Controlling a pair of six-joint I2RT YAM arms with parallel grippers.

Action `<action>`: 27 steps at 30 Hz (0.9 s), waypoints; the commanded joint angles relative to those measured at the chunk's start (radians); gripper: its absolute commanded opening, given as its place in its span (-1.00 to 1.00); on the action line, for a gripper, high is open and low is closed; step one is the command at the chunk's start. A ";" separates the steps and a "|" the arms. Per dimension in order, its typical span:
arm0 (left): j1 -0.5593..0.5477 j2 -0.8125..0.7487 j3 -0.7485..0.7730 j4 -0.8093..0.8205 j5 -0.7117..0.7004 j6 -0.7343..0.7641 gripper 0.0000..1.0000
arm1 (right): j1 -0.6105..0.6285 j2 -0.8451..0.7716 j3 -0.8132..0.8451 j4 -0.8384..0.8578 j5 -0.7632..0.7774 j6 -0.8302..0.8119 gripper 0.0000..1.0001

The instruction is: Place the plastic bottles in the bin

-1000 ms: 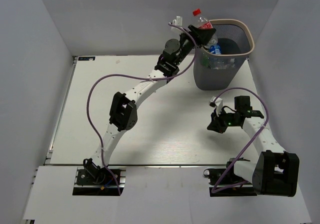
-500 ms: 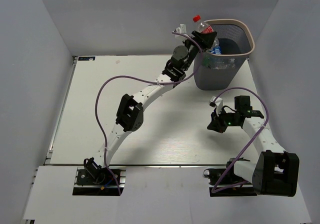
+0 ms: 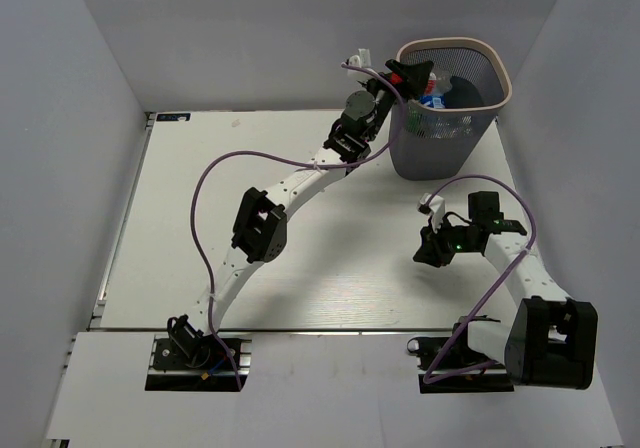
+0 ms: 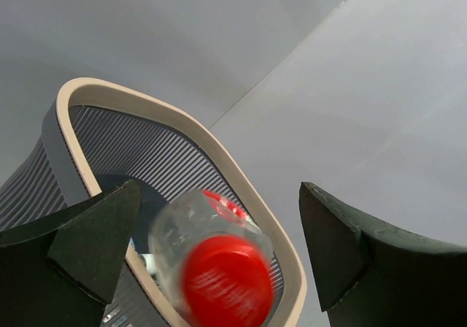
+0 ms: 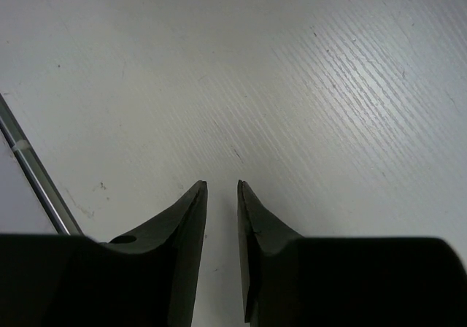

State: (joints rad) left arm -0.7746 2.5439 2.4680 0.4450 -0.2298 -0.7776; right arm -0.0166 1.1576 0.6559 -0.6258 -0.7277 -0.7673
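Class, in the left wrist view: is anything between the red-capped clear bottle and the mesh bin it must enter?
Nothing visible does. The red-capped clear plastic bottle has been let go and is dropping into the bin, beyond the open left gripper's fingers; the dark wire-mesh bin's open mouth shows behind it.

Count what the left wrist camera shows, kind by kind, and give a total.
left gripper fingers: 2
red-capped clear plastic bottle: 1
wire-mesh bin: 1
Total: 4
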 commanded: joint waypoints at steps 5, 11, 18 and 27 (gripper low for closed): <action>-0.014 -0.137 -0.036 -0.061 -0.006 0.092 1.00 | 0.003 0.019 0.002 0.005 -0.013 -0.018 -0.38; -0.014 -0.261 -0.148 -0.061 -0.006 0.231 1.00 | 0.003 0.010 0.013 0.053 -0.010 0.046 0.17; 0.018 -0.836 -0.816 -0.178 0.075 0.491 1.00 | 0.003 -0.068 -0.007 0.265 0.077 0.345 0.81; 0.018 -1.424 -1.453 -0.607 -0.068 0.514 1.00 | 0.000 -0.049 0.114 0.262 0.269 0.574 0.81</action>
State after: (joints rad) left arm -0.7570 1.1332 1.1816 0.0883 -0.2417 -0.2489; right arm -0.0166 1.1061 0.7193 -0.4015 -0.5388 -0.3080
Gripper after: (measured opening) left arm 0.998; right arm 0.904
